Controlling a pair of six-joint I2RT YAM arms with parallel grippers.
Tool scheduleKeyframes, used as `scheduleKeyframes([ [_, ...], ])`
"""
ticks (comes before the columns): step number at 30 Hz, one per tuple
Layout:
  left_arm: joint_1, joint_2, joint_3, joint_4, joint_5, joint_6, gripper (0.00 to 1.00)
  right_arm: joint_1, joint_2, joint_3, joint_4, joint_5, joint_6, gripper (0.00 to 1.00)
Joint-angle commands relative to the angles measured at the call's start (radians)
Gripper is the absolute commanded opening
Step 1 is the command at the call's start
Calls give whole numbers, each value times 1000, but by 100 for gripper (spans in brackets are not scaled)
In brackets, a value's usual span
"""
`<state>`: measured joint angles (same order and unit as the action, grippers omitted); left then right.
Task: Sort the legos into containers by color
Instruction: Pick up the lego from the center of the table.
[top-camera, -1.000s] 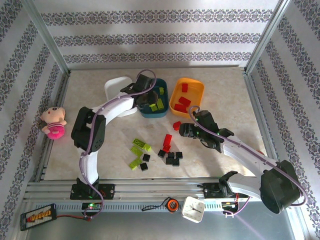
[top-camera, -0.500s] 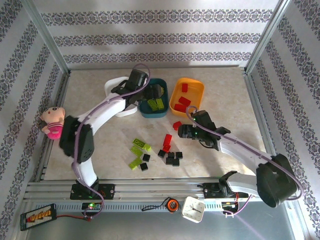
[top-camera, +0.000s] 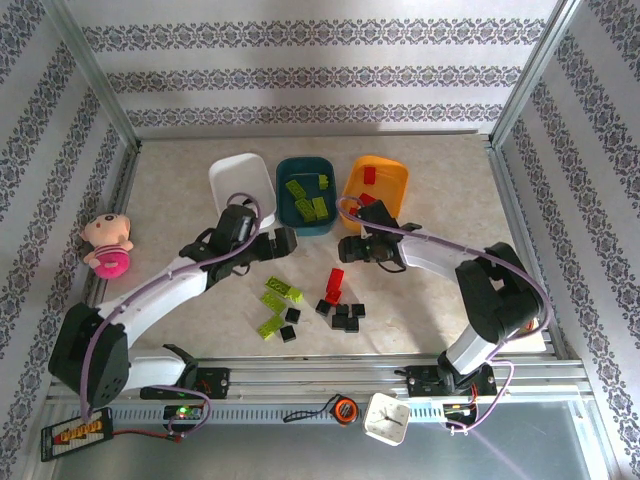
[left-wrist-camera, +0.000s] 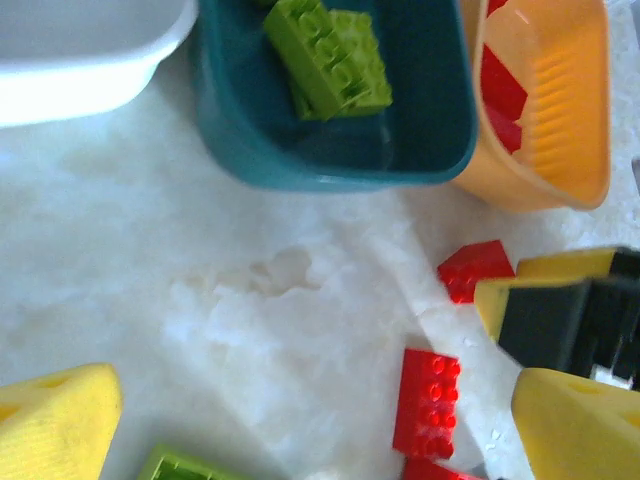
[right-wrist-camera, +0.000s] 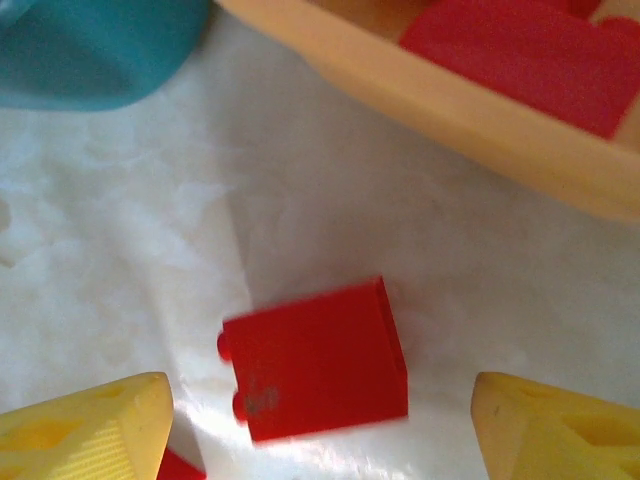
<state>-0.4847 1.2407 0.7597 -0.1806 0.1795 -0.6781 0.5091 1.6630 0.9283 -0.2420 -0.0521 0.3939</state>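
The table (top-camera: 440, 200) is pale, marbled beige stone-look, fenced by aluminium rails and backed by walls papered in floral stripes. Three tubs sit in a row at upper centre: a white tub (top-camera: 238, 178), a teal tub (top-camera: 290, 222) and an orange tub (top-camera: 392, 172). About four lime green bricks (top-camera: 318, 208) lie in the teal tub and at least two red ones in the orange. Loose on the table at lower centre are about four green bricks (top-camera: 273, 302), roughly seven black bricks (top-camera: 346, 318) and three red. A pink-and-cream doll (top-camera: 107, 245) lies at the left edge. The left end effector (top-camera: 278, 243) hangs released just below the white tub, its yellow fingers spread wide with nothing between them. The right end effector (right-wrist-camera: 320, 430) is also released, just below the orange tub, its fingers either side of a red brick (right-wrist-camera: 315, 360) and clear of it. That brick lies on its side, studs facing the frame's left, long axis running left to right, slightly tilted.
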Motion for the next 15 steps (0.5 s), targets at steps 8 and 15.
scheduleKeyframes([
  [8,-7,-186,-216,57,-58,-81,100,20,110,75,-22,40,-31,71],
  [15,-7,-227,-268,101,-81,-107,100,29,121,69,-22,43,-32,62],
])
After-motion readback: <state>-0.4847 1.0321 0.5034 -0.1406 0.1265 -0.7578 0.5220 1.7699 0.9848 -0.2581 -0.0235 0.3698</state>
